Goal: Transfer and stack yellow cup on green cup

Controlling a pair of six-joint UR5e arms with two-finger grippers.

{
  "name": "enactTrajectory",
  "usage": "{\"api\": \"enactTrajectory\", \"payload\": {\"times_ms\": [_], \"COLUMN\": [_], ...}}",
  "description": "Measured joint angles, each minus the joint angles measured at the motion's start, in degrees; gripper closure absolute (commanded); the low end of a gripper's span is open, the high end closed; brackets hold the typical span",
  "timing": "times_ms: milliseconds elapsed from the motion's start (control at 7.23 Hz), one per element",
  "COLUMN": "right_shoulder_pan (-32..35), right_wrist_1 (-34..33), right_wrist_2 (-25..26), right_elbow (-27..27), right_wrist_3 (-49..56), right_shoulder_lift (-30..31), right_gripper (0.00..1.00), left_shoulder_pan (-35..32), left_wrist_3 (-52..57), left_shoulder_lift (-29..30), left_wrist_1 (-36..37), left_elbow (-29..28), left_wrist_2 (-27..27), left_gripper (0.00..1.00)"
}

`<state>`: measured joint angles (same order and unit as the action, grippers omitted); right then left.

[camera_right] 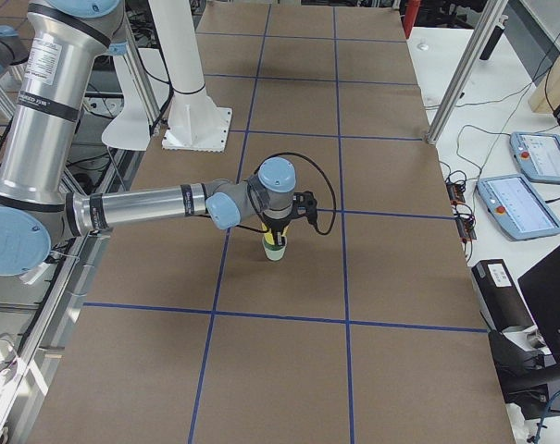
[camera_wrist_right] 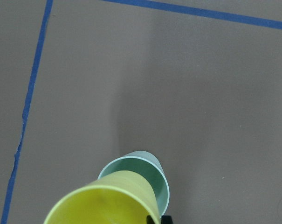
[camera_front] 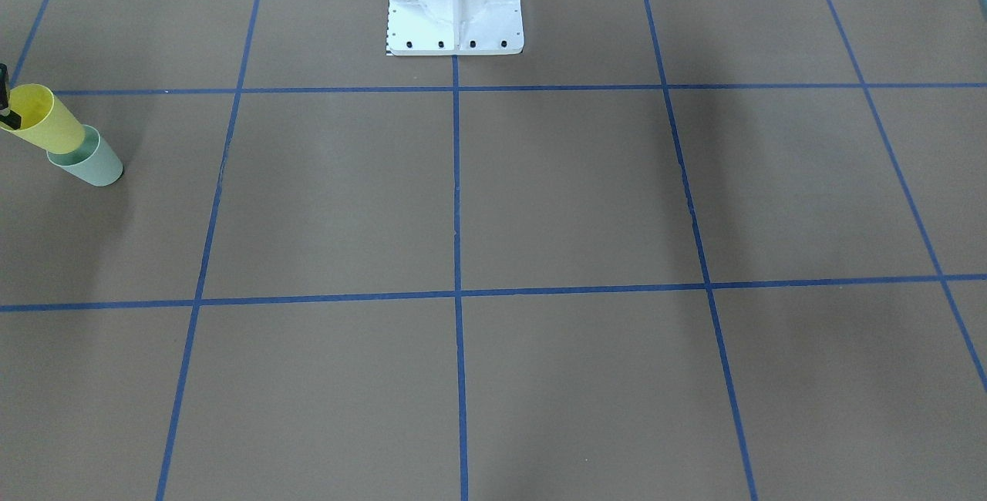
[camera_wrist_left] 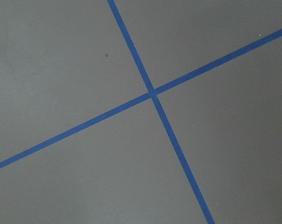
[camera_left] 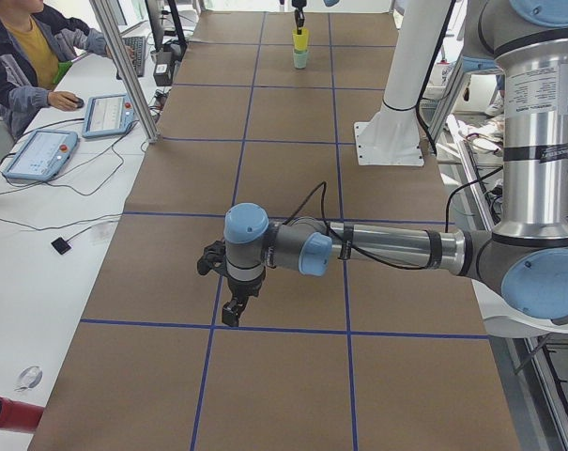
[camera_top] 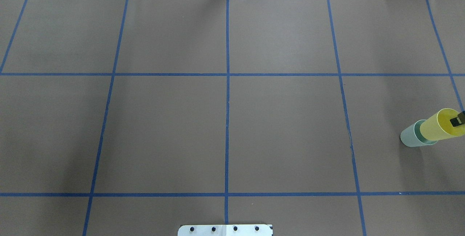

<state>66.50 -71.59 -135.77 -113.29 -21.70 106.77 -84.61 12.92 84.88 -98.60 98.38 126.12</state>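
Observation:
The yellow cup (camera_top: 437, 126) has its bottom inside the green cup (camera_top: 410, 135), which stands on the table at my far right. Both show in the front view, yellow cup (camera_front: 46, 125) over green cup (camera_front: 91, 162), and in the right wrist view, yellow cup (camera_wrist_right: 108, 200) and green cup (camera_wrist_right: 150, 175). My right gripper (camera_top: 458, 120) is at the frame edge, one finger inside the yellow cup's rim, shut on it. My left gripper (camera_left: 232, 305) hangs low over the left part of the table, far from the cups; I cannot tell whether it is open or shut.
Blue tape lines (camera_top: 227, 101) divide the brown table into squares. The white robot base (camera_front: 455, 8) stands at mid-table on my side. An operator (camera_left: 25, 47) sits at a side desk with control tablets (camera_left: 39, 155). A red object (camera_left: 4, 413) lies off the table's near corner.

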Motion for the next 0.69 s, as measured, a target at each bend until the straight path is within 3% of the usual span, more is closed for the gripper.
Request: {"api": "enactTrajectory", "payload": {"times_ms": [554, 692], "right_shoulder_pan": [-0.8, -0.8], "right_wrist_1": [0.0, 0.0], "right_wrist_2": [1.6, 1.8], "right_elbow": [0.7, 0.9], "right_wrist_3": [0.1, 0.1], "right_shoulder_lift": [-0.4, -0.6], "right_gripper": [1.0, 0.95], "left_shoulder_pan": [0.0, 0.0], "left_wrist_3": [-0.1, 0.0], "left_shoulder_lift": [-0.2, -0.3], "left_wrist_1": [0.0, 0.0], "left_elbow": [0.1, 0.1], "left_wrist_2": [0.0, 0.0], "left_gripper": [0.0, 0.0]}}
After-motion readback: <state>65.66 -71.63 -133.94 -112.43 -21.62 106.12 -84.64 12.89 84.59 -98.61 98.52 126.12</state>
